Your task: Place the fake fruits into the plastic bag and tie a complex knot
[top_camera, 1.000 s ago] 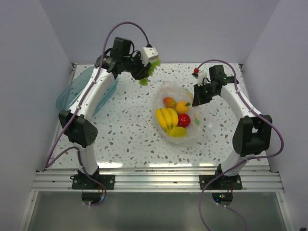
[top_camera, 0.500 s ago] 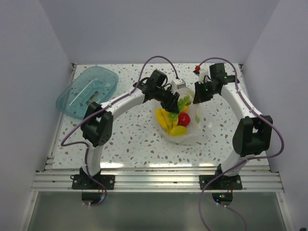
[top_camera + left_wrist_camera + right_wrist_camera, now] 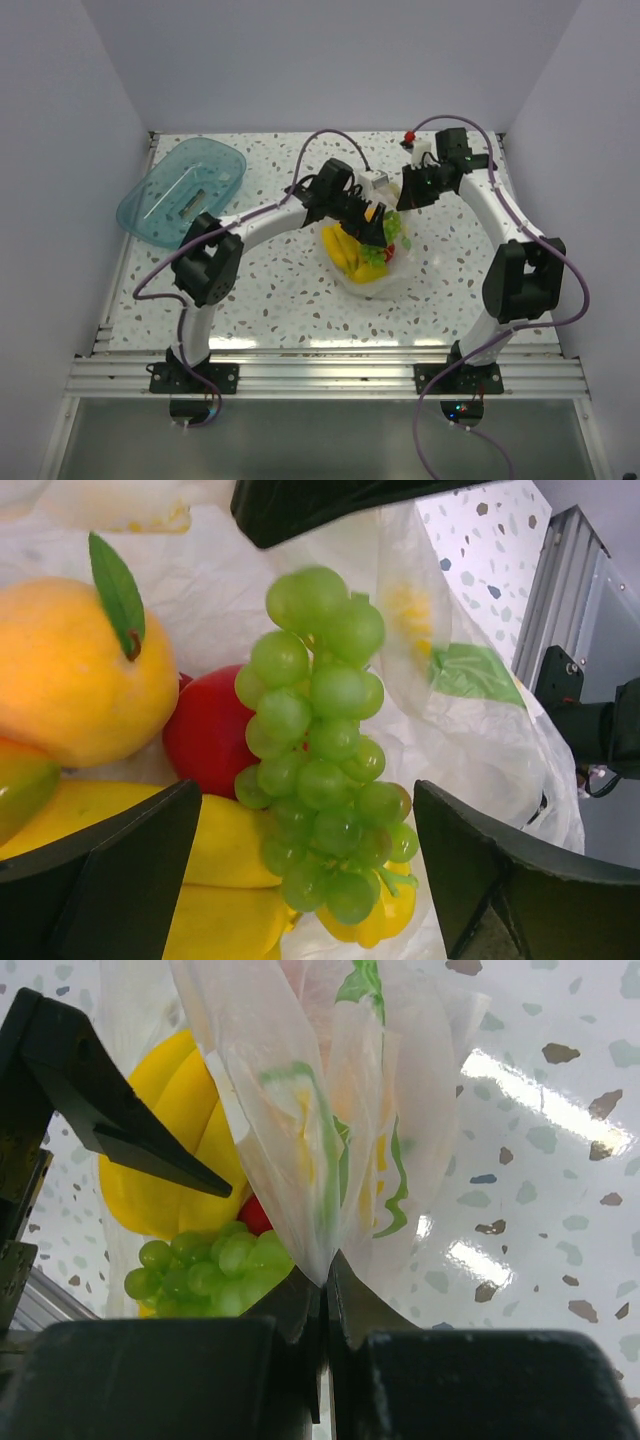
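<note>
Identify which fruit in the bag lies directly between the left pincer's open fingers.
The green grape cluster: it sits midway between the left pincer fingers, touching neither. The red apple, orange and bananas lie behind it or off to one side.

Grapes point(image 3: 320, 760) atop bananas point(image 3: 230, 845) in bag point(image 3: 480, 750)

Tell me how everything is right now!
plastic bag, open, one edge held up.
grape cluster, in the bag on top of the other fruit, not gripped.
banana bunch, in the bag.
red apple, in the bag.
orange, in the bag.
left end effector, open around the grape cluster.
right end effector, shut on the plastic bag.
teal tray, no fruit in it.
</note>
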{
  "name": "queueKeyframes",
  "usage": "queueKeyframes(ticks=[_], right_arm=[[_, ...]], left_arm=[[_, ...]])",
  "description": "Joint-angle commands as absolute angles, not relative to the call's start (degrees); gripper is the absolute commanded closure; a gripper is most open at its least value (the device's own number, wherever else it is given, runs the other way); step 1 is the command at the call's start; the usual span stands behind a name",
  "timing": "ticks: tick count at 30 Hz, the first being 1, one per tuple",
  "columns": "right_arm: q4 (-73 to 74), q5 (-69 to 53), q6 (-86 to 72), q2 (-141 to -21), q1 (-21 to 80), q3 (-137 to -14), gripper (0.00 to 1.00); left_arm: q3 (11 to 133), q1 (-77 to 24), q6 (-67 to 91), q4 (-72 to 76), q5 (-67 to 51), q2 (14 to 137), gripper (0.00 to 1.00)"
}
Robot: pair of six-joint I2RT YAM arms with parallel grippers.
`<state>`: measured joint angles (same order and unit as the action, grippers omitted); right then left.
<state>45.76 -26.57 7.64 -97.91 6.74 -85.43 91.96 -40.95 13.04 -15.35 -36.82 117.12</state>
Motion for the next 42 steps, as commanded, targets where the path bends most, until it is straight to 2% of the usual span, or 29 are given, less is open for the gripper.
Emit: queueKeyframes(ticks=[1,7,13,16,19,20,21,22,24,25,28,34,38,42], right_arm=[[43.2,-28.0,7.5,-99.1,6.8,-89.6,0.99],[43.2,-29.2,8.3,-102.5,6.9,-93.7,0.98],[45.4,-31.1,8.5,-108.6,8.2,-100.6,0.96],[45.6,-31.1,9.2,-111.1,10.0,-102.9,0.9],[45.5,-30.7,10.2,-112.5,12.5,-104.8,0.75],[45.3,-30.4,9.9,-113.0,13.4,-105.1,0.75],[45.3,-30.1,9.8,-113.4,13.7,-106.6,0.67],[45.4,-30.0,9.4,-113.7,13.9,-107.5,0.65],[47.2,-29.7,7.5,-114.3,14.0,-111.3,0.5],[48.2,-29.1,7.1,-114.4,13.9,-112.9,0.27],[49.2,-25.0,6.5,-111.5,13.8,-115.2,0.07],[52.4,-21.9,4.3,-101.3,11.9,-108.7,0.08],[57.2,-25.1,0.4,-95.6,5.5,-103.2,0.12],[66.4,-30.6,-1.5,-92.6,-2.9,-98.2,0.21]], left_arm=[[89.8,-39.5,14.2,-10.7,-34.1,110.0,0.07],[84.9,-29.6,11.3,-4.4,-38.4,100.5,0.12],[90.1,-19.3,3.2,-11.3,-35.6,101.8,0.13],[90.0,-14.5,3.3,-10.2,-38.7,103.5,0.1],[90.5,-11.3,3.4,-7.9,-41.9,105.8,0.08],[91.7,-11.1,2.6,-8.1,-42.5,106.4,0.08],[92.1,-11.2,1.9,-8.1,-42.1,107.7,0.08],[92.3,-11.2,1.1,-7.7,-42.5,108.4,0.08],[93.4,-11.4,0.3,-8.3,-43.7,110.6,0.09],[93.9,-11.5,-1.9,-8.7,-43.2,111.4,0.1],[95.3,-11.5,-3.1,-7.9,-40.1,113.8,0.12],[98.7,-11.5,-4.0,-9.0,-36.6,118.6,0.25],[97.9,-11.5,-5.9,-9.3,-37.4,119.7,0.27],[97.9,-11.5,-7.2,-9.4,-40.0,120.3,0.27]])
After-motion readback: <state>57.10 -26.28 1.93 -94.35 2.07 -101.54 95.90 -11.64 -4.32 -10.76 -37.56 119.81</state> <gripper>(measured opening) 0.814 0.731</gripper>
